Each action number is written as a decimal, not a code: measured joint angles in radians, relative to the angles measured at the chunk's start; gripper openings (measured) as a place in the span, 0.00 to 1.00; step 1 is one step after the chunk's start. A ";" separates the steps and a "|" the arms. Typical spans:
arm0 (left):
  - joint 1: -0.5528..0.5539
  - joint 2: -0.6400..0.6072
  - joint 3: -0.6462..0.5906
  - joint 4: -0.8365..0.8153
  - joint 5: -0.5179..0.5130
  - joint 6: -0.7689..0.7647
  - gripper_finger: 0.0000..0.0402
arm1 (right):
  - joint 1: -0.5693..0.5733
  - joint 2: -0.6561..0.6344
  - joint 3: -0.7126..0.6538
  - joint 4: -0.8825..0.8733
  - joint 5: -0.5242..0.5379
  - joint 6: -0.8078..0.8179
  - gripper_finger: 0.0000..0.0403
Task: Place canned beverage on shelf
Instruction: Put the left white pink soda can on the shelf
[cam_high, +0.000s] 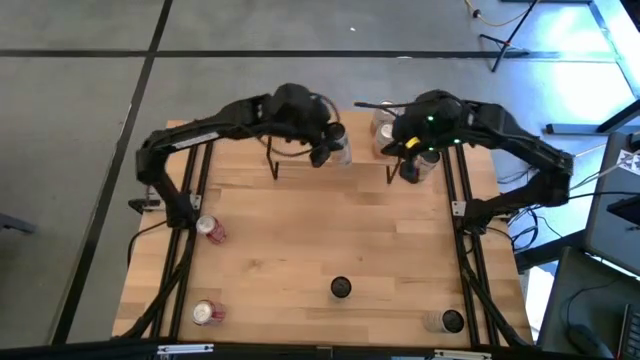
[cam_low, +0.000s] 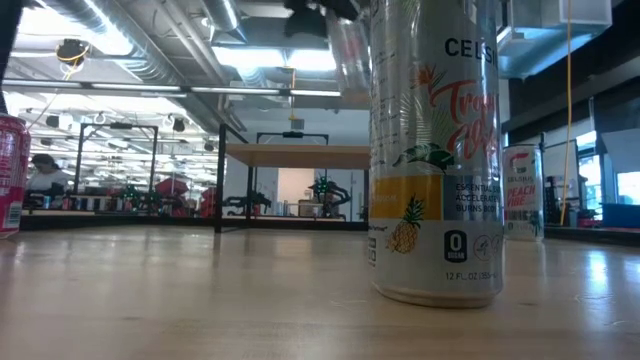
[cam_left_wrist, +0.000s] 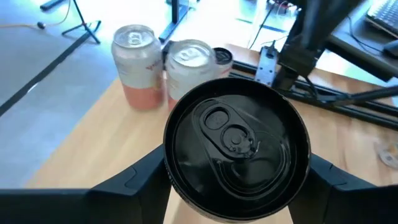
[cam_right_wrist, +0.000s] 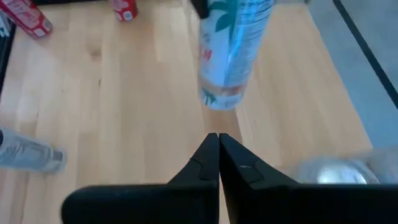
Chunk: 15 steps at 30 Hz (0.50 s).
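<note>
Fingers (cam_left_wrist: 134, 180) grip a black-topped can (cam_left_wrist: 236, 149); foreground can (cam_low: 432, 150) reads "CELSIUS"

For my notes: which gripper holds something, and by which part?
The left gripper holds a black-topped can by its sides, just below the rim. The right gripper holds nothing.

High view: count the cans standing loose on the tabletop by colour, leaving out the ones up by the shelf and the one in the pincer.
Red cans: 2
Pale cans with dark lids: 2
Total: 4
</note>
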 joint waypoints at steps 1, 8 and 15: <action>0.013 0.030 0.041 -0.022 0.007 0.003 0.56 | -0.013 -0.016 -0.012 -0.006 -0.002 0.000 0.00; 0.131 0.216 0.278 -0.147 0.048 0.048 0.57 | -0.063 -0.116 -0.161 0.015 -0.049 0.034 0.01; 0.185 0.338 0.385 -0.105 0.134 0.169 0.57 | -0.062 -0.173 -0.317 0.089 -0.030 0.108 0.01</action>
